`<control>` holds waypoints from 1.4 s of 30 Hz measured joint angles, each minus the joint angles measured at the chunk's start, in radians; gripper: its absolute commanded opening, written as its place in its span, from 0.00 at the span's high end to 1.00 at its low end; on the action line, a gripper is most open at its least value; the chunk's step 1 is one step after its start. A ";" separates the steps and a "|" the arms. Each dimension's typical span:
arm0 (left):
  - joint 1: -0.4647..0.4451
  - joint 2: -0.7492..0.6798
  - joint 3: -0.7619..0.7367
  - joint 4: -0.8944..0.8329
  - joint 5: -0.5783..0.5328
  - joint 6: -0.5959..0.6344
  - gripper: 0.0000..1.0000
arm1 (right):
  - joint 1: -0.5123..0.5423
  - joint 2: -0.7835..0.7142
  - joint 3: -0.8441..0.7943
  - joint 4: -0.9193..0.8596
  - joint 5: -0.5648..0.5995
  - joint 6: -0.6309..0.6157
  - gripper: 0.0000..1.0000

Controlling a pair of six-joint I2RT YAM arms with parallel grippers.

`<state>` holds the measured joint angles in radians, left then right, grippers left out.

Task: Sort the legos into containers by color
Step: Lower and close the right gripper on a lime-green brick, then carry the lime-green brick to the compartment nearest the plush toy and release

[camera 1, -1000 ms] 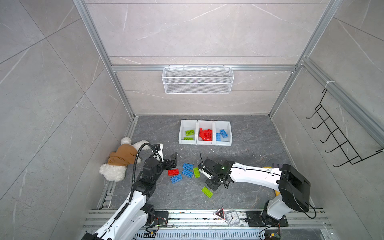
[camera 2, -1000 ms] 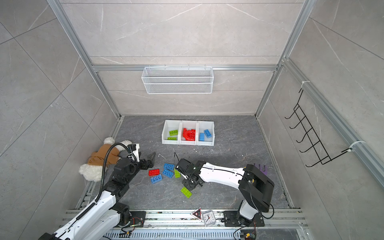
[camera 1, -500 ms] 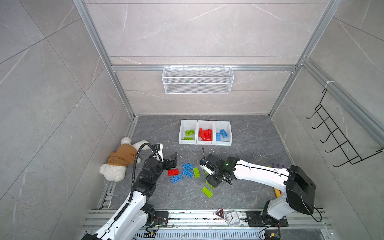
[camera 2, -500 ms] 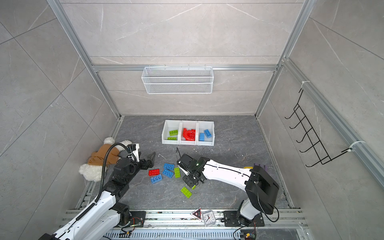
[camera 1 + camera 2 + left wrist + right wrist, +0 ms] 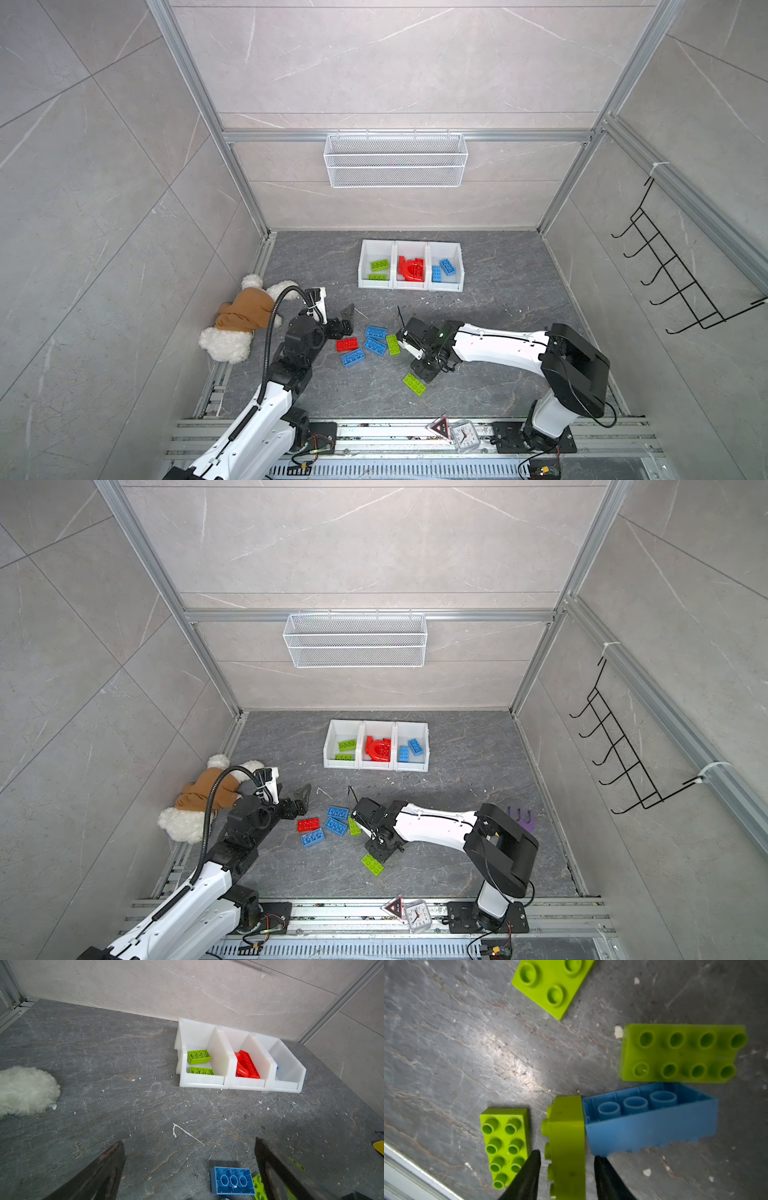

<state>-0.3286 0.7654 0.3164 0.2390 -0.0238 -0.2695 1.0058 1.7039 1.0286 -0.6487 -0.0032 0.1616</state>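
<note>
The containers each hold some legos; several bricks lie unsorted. The left gripper gapes empty. The right gripper narrowly straddles a green brick, grip unclear.

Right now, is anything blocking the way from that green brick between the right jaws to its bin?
Nothing tall: a blue brick touches the green brick, and bare floor lies before the green-brick bin.

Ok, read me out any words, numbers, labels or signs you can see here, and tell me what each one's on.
Nothing reads clearly.
Dial markings on the clock: too small to read.
Mark on the red triangle beside it: too small to read.
No lettering shows on the bricks or bins.
</note>
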 measured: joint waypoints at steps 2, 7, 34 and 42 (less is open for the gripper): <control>0.000 0.000 0.000 0.000 0.000 0.000 0.00 | 0.000 0.012 0.000 0.006 0.000 0.000 0.60; 0.000 0.000 0.000 0.000 0.000 0.000 0.00 | 0.000 0.019 0.000 0.018 0.011 0.001 0.66; 0.000 0.014 0.000 0.001 0.000 0.000 0.00 | -0.190 0.072 0.401 0.191 -0.111 -0.085 0.73; 0.000 0.038 0.000 0.006 0.003 0.000 0.00 | -0.264 0.397 0.726 0.274 -0.133 -0.105 0.74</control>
<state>-0.3286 0.8036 0.3164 0.2455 -0.0204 -0.2699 0.7414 2.1014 1.7550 -0.3752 -0.1360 0.0563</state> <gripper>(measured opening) 0.996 0.266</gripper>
